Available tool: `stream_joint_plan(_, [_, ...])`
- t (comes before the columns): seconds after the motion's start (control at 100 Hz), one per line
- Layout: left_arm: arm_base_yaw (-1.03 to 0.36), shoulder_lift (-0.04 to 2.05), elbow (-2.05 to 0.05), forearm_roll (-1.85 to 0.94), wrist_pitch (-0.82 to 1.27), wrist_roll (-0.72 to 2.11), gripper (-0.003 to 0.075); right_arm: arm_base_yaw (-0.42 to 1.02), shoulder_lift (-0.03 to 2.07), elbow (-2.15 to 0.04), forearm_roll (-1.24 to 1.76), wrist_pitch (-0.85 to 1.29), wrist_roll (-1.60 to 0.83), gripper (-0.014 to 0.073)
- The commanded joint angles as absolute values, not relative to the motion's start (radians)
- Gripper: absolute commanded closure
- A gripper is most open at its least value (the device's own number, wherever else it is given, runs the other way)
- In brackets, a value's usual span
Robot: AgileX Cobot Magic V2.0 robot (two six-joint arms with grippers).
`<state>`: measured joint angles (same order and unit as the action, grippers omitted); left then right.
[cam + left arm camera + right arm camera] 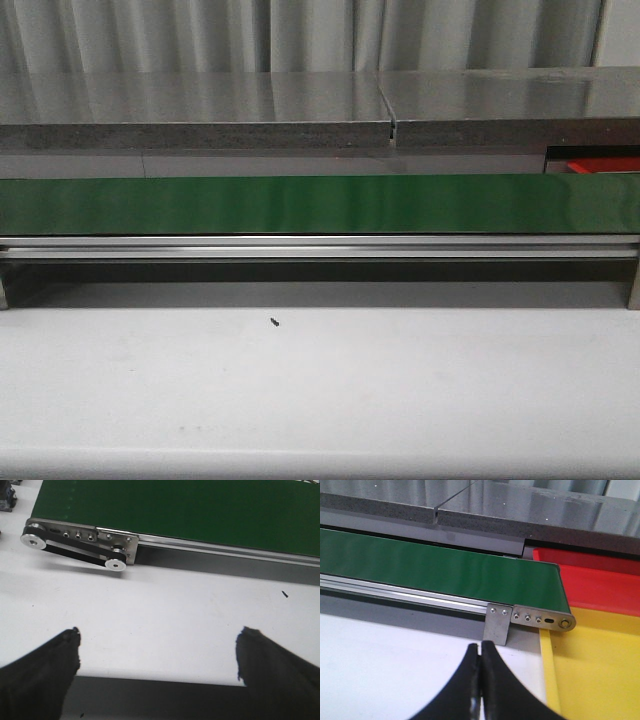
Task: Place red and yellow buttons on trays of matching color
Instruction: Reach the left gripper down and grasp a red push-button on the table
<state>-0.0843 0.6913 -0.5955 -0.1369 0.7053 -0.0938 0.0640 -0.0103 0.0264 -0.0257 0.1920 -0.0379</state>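
Observation:
No red or yellow button shows in any view. The green conveyor belt (pixel 320 204) runs across the table and carries nothing; it also shows in the left wrist view (pixel 200 510) and the right wrist view (pixel 440 570). The yellow tray (pixel 600 670) and the red tray (pixel 600 580) sit beside the belt's right end; a sliver of the red tray (pixel 600 160) shows in the front view. My left gripper (pixel 159 647) is open and empty over the white table near the belt's left end. My right gripper (pixel 480 652) is shut and empty next to the yellow tray.
The white table (pixel 320 390) lies in front of the belt, with a small black speck (pixel 274 322) on it. The belt's aluminium rail (pixel 320 247) and end rollers (pixel 75 542) stand along it. A grey ledge (pixel 300 110) runs behind the belt.

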Motion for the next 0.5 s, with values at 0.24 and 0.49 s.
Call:
stream_joint_plan(0.24, [-0.034, 0.725, -0.671, -0.089, 0.684, -0.178, 0.0078, 0.063, -0.024, 0.027, -0.034, 0.112, -0.04, 0.0711])
stream_joint_plan(0.49, [0.163, 0.922, -0.815, -0.059, 0.714, -0.185, 0.0078, 0.063, -0.024, 0.027, -0.034, 0.112, -0.04, 0.0711])
